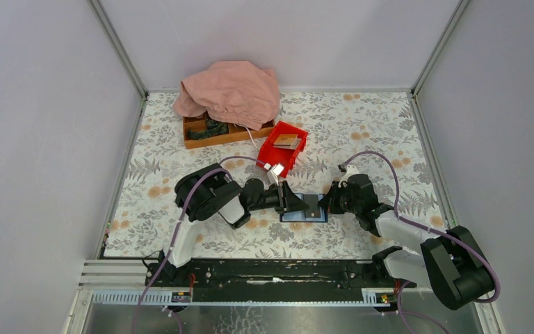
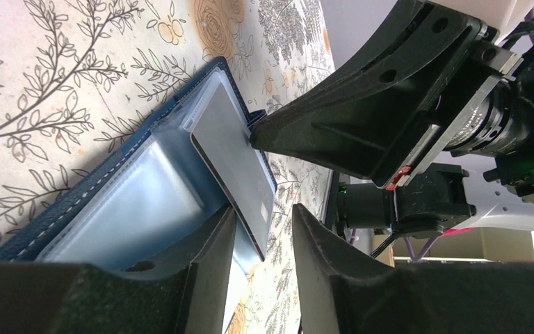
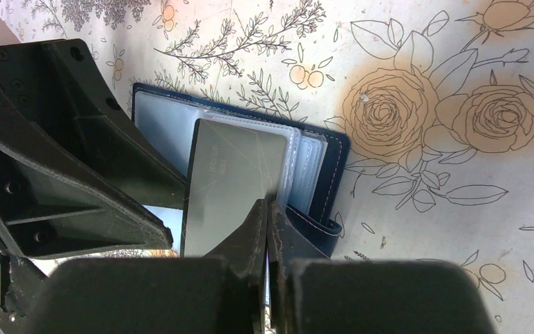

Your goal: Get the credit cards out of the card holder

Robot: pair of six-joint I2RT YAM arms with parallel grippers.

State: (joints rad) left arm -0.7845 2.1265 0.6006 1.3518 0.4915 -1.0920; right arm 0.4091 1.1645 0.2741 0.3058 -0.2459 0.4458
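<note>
A floral-patterned counter point(image 1: 389, 139) seen from above, with two black robot arms reaching in from its near edge. A navy card holder point(image 1: 293, 217) point(image 2: 76, 202) point(image 3: 320, 188) lies open and flat near the middle of the near edge, between the two grippers. A grey card point(image 1: 312, 204) point(image 2: 233, 163) point(image 3: 233, 181) sticks partly out of its clear plastic sleeves. The left gripper point(image 1: 300, 202) point(image 2: 263, 216) has its jaws narrowly apart, one on each side of the card's end; whether they touch it cannot be told. The right gripper point(image 1: 325, 202) point(image 2: 257, 136) point(image 3: 268, 205) has its jaws closed together, their tips at the middle of the card's long edge by the sleeves. Farther in sits a red bin point(image 1: 278, 156). At the far edge, left of centre, a pink cloth point(image 1: 229, 90) partly covers a wooden tray point(image 1: 201, 142).
</note>
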